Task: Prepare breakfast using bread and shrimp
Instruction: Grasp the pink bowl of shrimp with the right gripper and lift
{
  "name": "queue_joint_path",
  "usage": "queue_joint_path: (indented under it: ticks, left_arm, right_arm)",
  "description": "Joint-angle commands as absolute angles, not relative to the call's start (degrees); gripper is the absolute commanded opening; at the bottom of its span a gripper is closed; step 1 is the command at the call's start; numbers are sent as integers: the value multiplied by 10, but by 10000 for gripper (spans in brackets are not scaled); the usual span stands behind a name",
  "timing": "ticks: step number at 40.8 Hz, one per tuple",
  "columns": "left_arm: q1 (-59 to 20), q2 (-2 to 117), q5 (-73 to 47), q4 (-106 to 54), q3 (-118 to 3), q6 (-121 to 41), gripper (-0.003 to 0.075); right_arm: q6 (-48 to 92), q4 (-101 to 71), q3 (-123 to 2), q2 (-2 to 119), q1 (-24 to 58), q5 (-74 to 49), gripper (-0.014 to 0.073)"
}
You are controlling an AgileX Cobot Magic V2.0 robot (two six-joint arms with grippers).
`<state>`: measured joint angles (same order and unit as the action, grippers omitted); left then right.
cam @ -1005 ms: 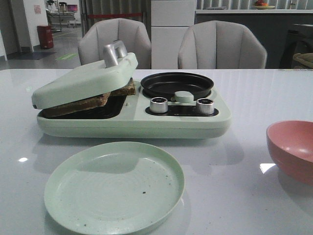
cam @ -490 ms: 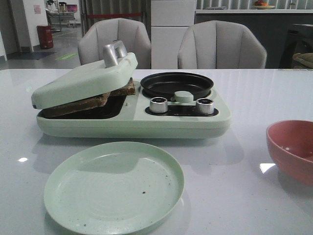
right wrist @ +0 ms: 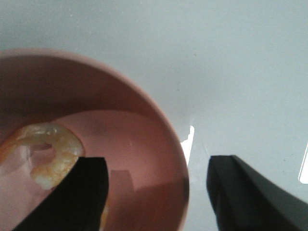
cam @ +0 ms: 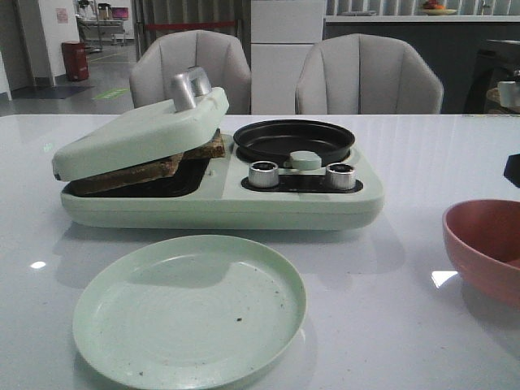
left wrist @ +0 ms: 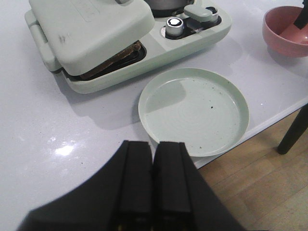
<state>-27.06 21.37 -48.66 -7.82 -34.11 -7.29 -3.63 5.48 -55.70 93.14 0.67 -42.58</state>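
White table [cam: 422,154] carries green breakfast maker [cam: 219,195], green plate [cam: 189,309], pink bowl [cam: 485,248].

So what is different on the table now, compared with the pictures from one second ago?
A dark part of the right arm has come into the front view at the right edge, above the pink bowl. Nothing was taken or released. The bread under the lid and the green plate stayed as they were.

The left gripper [left wrist: 153,180] has two flat, matte black fingers [left wrist: 135,178] with squared edges, widening into a black body. The right gripper [right wrist: 156,190] shows the same plain black fingers [right wrist: 245,190], without visible markings.
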Motion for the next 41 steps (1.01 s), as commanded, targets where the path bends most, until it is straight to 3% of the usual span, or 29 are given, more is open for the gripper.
queue_joint_path:
  ticks: [1, 7, 20, 31, 41]
  left_arm:
    - [-274, 217, -442, -84, -357, -66, 101]
    - [-274, 217, -442, -84, -357, -66, 102]
    - [-274, 217, -442, -84, -357, -66, 101]
    - [-274, 217, -442, -84, -357, -66, 101]
    - [-274, 217, -442, -84, -357, -66, 101]
  right_arm:
    - [-32, 62, -576, 915, 3, -402, 395]
    - [-32, 64, -576, 915, 3, -398, 223]
    - [-32, 65, -576, 910, 3, -399, 42]
    - [-32, 83, -580, 837, 18, -389, 54]
    - [-84, 204, -643, 755, 83, -406, 54]
